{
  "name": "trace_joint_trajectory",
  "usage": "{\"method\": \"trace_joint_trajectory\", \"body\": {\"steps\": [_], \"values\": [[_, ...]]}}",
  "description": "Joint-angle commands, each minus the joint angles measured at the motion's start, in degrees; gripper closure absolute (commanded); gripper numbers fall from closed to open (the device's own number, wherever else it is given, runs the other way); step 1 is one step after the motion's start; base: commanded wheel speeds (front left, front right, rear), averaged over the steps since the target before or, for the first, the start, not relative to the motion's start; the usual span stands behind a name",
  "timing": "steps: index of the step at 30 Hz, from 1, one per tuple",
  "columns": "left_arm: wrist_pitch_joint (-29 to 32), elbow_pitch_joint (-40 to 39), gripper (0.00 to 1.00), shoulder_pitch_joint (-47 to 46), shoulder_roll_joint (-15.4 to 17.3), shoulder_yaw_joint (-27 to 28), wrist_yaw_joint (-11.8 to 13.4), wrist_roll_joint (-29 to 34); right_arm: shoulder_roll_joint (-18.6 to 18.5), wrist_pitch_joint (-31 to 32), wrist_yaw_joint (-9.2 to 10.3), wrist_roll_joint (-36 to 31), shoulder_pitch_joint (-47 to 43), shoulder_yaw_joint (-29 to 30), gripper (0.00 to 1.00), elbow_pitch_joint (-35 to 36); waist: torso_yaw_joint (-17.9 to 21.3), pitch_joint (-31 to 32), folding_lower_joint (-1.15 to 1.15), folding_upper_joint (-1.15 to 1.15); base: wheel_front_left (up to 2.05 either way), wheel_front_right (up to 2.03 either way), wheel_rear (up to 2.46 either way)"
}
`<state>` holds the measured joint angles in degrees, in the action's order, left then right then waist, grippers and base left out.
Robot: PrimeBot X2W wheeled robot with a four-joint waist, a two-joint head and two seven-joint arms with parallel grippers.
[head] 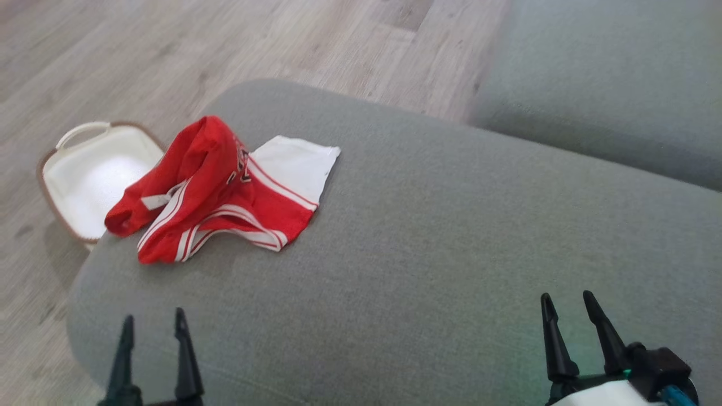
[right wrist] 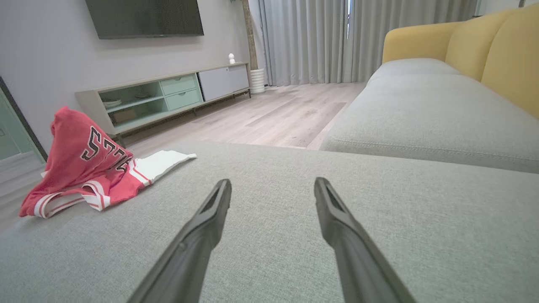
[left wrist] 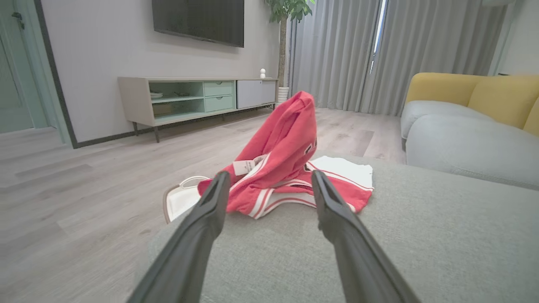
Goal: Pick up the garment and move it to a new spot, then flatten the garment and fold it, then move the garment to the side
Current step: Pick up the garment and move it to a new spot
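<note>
A crumpled red-and-white jersey (head: pixel 214 192) lies at ten o'clock on the grey sofa cushion (head: pixel 451 225); left hand (head: pixel 154 314) and right hand (head: pixel 566 295) hover spread, empty.

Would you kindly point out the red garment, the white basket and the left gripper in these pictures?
red garment (head: pixel 206 169): head view, red body fabric beside the lettering.
white basket (head: pixel 84 180): head view, bare inner floor.
left gripper (head: pixel 154 314): head view, midway between its fingertips.
</note>
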<state>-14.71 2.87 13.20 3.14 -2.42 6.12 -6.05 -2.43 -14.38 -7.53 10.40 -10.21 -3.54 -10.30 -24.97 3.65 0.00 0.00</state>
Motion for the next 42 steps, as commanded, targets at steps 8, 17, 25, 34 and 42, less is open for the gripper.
{"method": "trace_joint_trajectory", "body": {"steps": [8, 17, 25, 34, 42], "values": [[-0.3, -4.6, 0.0, -21.0, 5.5, 5.1, -2.0, 2.7, -4.7, -0.6, 0.04, -2.8, 4.6, -1.5, 0.0, 3.3, 0.2, -11.3, 0.0, 0.0, 0.0, 0.0, 0.0], [11.2, 15.9, 0.0, -49.1, 8.5, 5.2, -4.6, -0.7, -13.0, -0.6, 0.04, -3.4, 8.2, -1.4, 0.0, 6.0, 1.5, -22.2, 0.0, 0.0, 0.0, 0.0, 0.0], [20.0, 38.9, 0.0, -58.0, 9.2, 5.5, -4.6, -2.5, -16.4, -0.6, 0.04, -3.1, 11.0, -1.8, 0.0, 8.5, 3.9, -27.3, 0.0, 0.0, 0.0, 0.0, 0.0], [10.5, 50.5, 1.0, -62.1, 11.8, 5.0, -7.7, -3.0, -14.7, -0.6, 0.04, -2.6, 12.6, -2.1, 0.0, 7.7, 6.6, -25.7, 0.0, 0.0, 0.0, 0.0, 0.0], [4.1, 48.5, 1.0, -64.6, 13.8, 2.9, -10.7, -2.4, -10.6, -0.6, 0.04, -1.9, 12.5, -3.3, 0.0, 5.9, 10.2, -18.8, 0.0, 0.0, 0.0, 0.0, 0.0]]}}
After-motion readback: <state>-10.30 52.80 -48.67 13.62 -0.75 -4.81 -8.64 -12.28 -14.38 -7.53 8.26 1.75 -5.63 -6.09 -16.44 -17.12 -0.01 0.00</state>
